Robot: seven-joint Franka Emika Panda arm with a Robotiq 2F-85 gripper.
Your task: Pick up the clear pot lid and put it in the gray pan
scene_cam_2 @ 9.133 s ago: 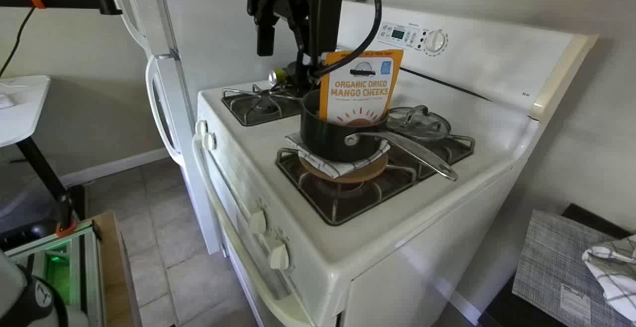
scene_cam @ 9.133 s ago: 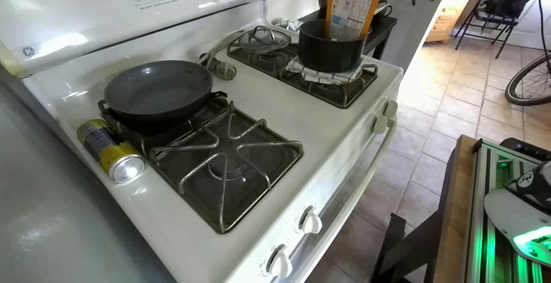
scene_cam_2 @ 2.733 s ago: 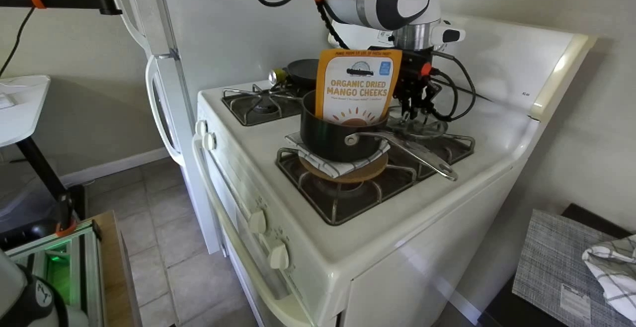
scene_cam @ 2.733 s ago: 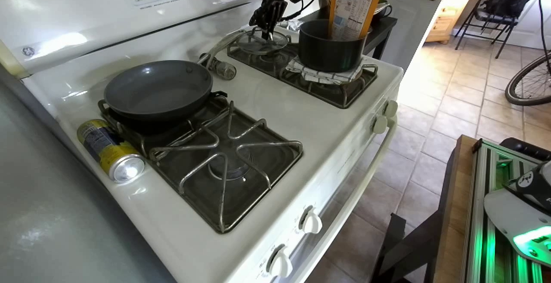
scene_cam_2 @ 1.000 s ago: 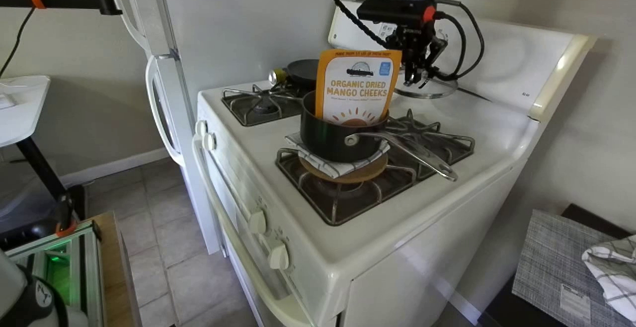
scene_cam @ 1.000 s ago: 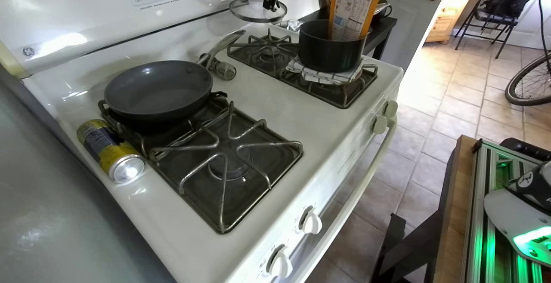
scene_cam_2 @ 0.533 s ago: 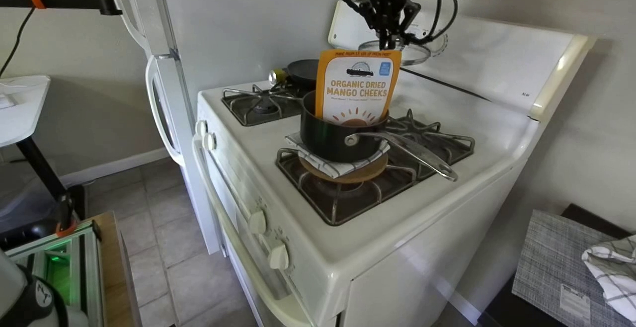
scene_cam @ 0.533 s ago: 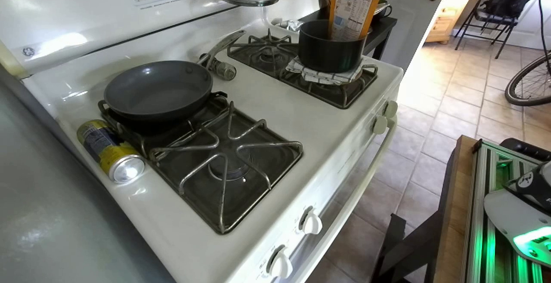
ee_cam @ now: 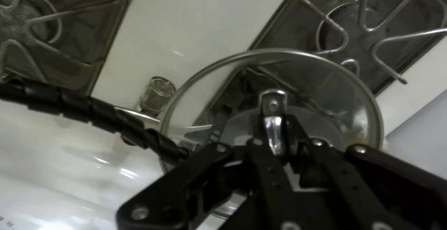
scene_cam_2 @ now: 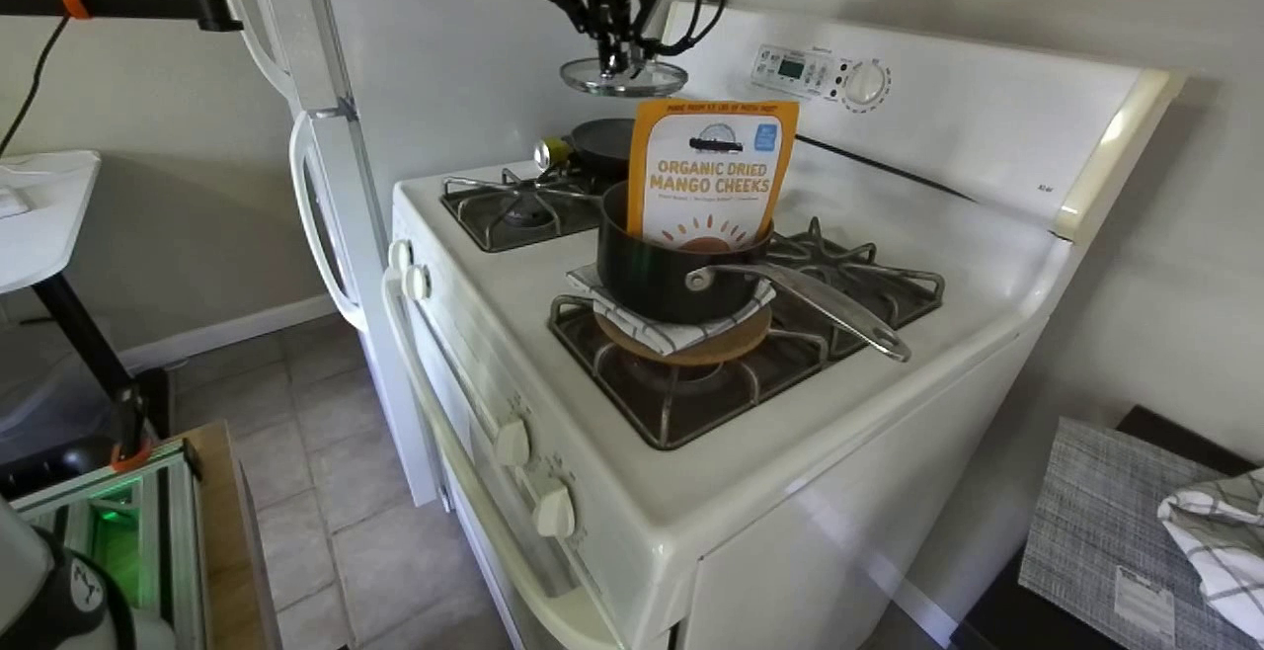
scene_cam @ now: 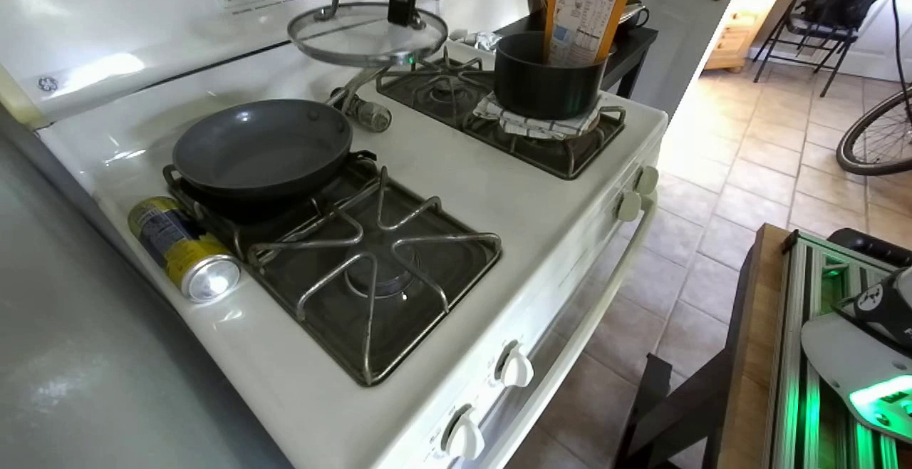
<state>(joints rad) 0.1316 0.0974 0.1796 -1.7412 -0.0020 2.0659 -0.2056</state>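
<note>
My gripper point(scene_cam: 405, 11) is shut on the metal handle of the clear pot lid, with the fingers on both sides of it. The lid point(scene_cam: 349, 34) hangs in the air, roughly level, well above the stove top. In an exterior view it is above and to the right of the gray pan point(scene_cam: 263, 145), which sits on a back burner with nothing in it. The same lid point(scene_cam_2: 592, 80) shows above the pan point(scene_cam_2: 602, 139) in an exterior view. Looking down in the wrist view, I see the lid's glass point(ee_cam: 314, 72) with a gray round surface behind it.
A black pot point(scene_cam: 545, 88) holding an orange-edged bag point(scene_cam: 588, 13) stands on a folded cloth. A yellow can point(scene_cam: 185, 248) lies beside the pan. A small glass shaker point(scene_cam: 372, 117) lies between the burners. The stove's back panel point(scene_cam: 142, 27) rises behind.
Earlier the lid rested on the far back burner. My gripper took its handle, raised it, and over the last second carried it across toward the gray pan.
</note>
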